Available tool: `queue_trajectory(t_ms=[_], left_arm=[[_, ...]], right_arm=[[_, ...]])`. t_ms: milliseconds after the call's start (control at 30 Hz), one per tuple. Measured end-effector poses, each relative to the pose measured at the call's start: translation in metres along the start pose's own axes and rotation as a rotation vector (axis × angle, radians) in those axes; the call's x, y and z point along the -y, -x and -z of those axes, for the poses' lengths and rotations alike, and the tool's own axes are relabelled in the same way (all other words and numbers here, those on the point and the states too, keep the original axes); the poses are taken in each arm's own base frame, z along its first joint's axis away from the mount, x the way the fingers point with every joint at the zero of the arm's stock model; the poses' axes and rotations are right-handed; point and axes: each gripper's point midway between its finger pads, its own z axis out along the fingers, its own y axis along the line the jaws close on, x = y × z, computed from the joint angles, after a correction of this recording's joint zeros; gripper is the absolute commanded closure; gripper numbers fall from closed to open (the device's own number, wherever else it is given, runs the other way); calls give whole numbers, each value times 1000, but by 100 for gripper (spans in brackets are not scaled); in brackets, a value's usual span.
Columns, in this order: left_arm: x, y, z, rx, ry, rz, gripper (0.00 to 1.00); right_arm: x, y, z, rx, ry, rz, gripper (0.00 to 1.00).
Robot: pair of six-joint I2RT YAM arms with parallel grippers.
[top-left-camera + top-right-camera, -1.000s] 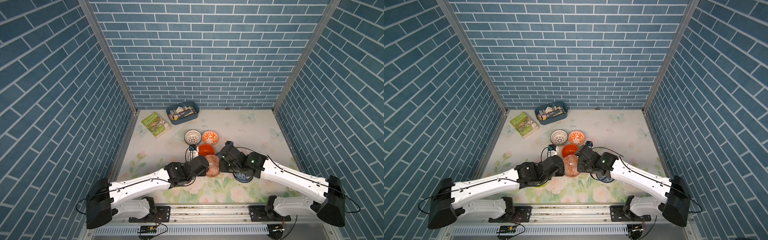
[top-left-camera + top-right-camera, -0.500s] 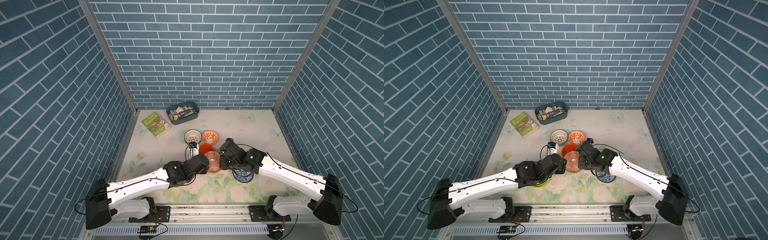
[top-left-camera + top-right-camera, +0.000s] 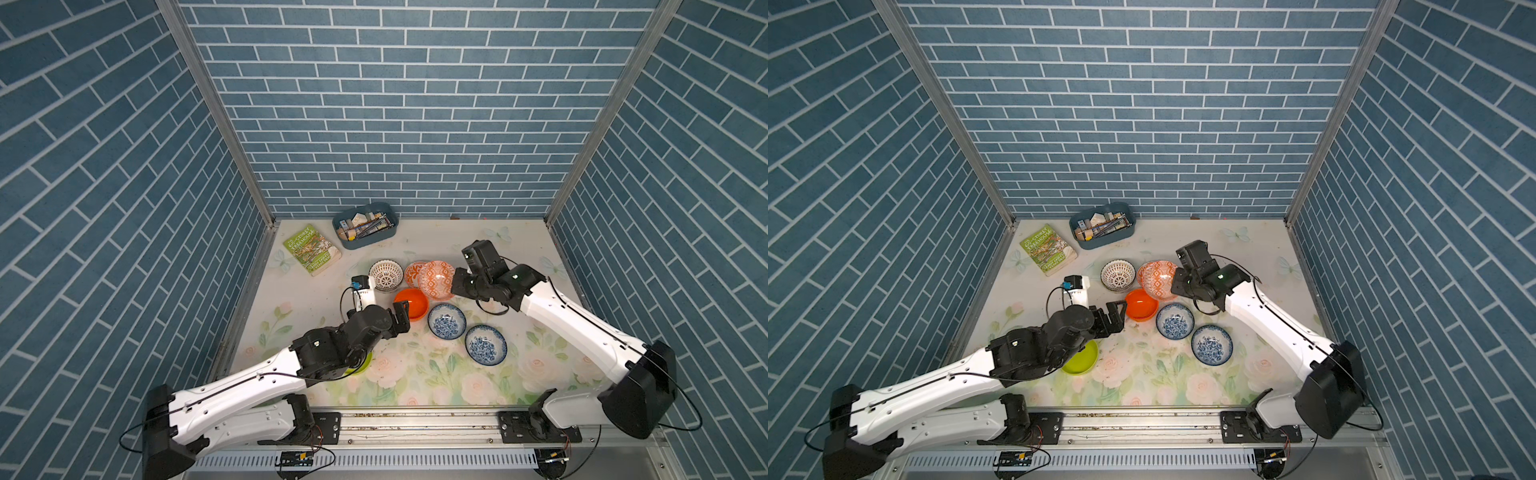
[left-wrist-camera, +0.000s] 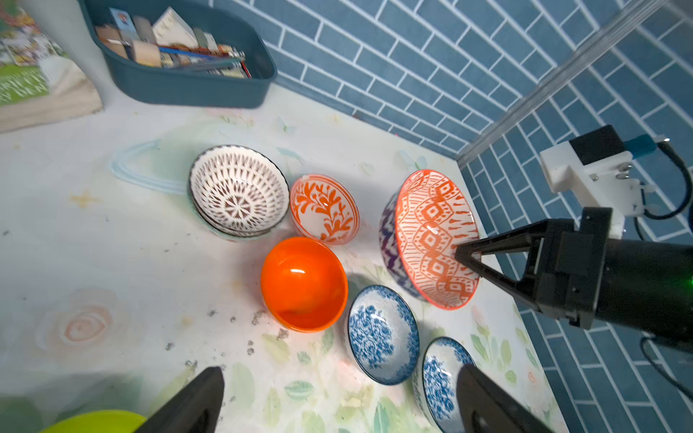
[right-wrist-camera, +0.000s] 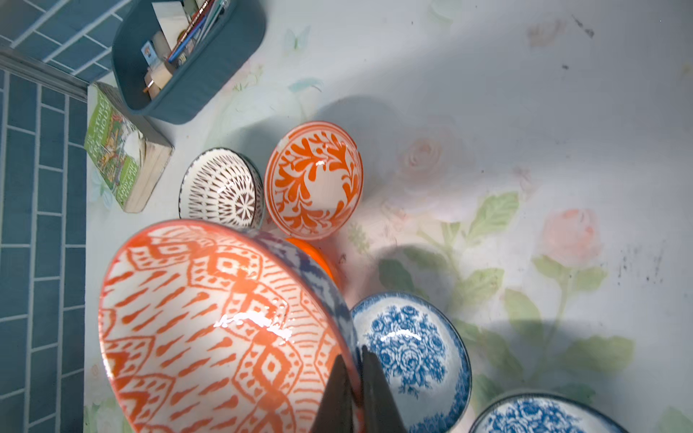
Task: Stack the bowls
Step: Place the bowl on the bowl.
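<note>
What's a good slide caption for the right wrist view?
Right hand pinching the rim of a tilted diamond-patterned bowl.

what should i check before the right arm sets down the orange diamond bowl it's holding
1. Right end effector shut on the rim of the diamond bowl: ok
2. Diamond bowl level: not ok, steeply tilted
3. Leaf-patterned bowl, the likely target, upright and empty: ok
4. Diamond bowl centred over leaf-patterned bowl: not ok, off to one side
5. Left end effector open, holding nothing: ok
6. Rim grip firm enough for lowering: cannot tell
</note>
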Motion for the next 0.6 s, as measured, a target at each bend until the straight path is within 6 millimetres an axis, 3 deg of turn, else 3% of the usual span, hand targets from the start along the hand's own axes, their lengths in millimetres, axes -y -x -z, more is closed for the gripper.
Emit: queue_trajectory(t_ms=[167, 367, 600], left_arm=[[-42, -1, 12, 138, -13, 23, 0], [-85, -7, 17, 293, -18, 89, 0], [-92, 3, 27, 383, -75, 164, 0]], right_arm=[[1, 23, -33, -24, -5, 1, 100], [3, 33, -76, -78, -24, 12, 100], [-7, 45, -106, -84, -4, 31, 100]])
